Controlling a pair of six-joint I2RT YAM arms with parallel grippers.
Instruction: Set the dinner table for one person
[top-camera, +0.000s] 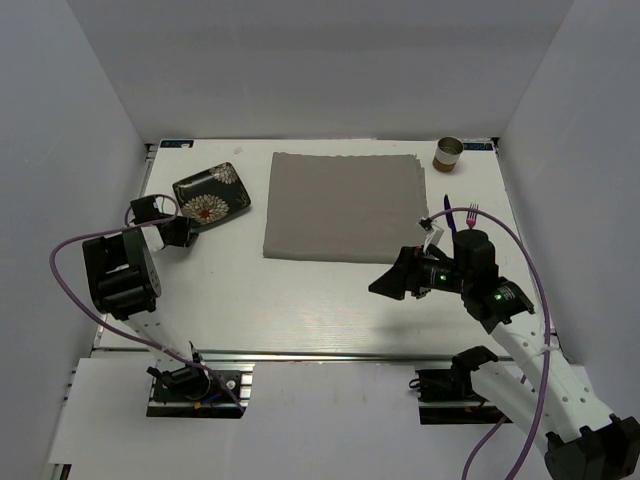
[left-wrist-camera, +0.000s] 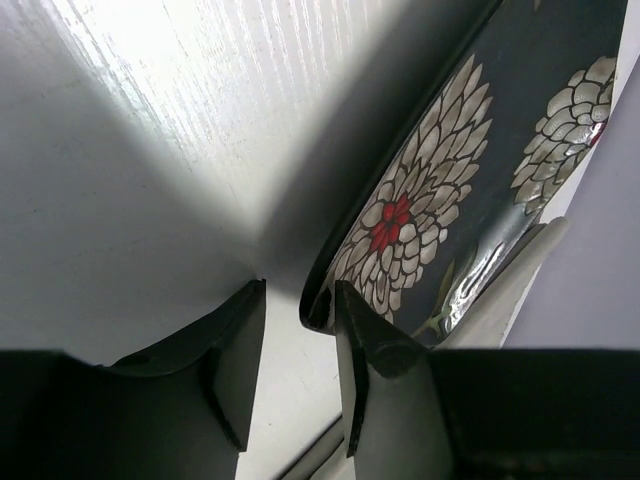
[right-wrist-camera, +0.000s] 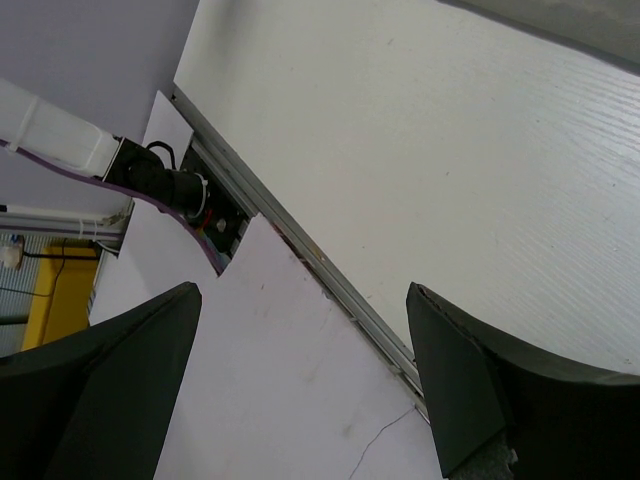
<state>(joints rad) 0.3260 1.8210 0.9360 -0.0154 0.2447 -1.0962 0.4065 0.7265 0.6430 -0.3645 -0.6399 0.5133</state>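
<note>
White dinner table (top-camera: 330, 290) bearing grey placemat (top-camera: 343, 205), dark floral plate (top-camera: 211, 194), small metal cup (top-camera: 448, 153), pink fork (top-camera: 473, 211)

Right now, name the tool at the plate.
The left tool, jaws straddling the rim of the flowered plate; the right tool gapes above the dinner table, holding nothing.

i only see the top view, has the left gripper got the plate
Observer: Not clamped. The left wrist view shows the plate rim between the left gripper's fingers, against one finger, with a gap to the other.
Operator: ok and is the right gripper carrying anything
Observer: No. The right wrist view shows the right gripper wide open, with nothing between its fingers.
</note>
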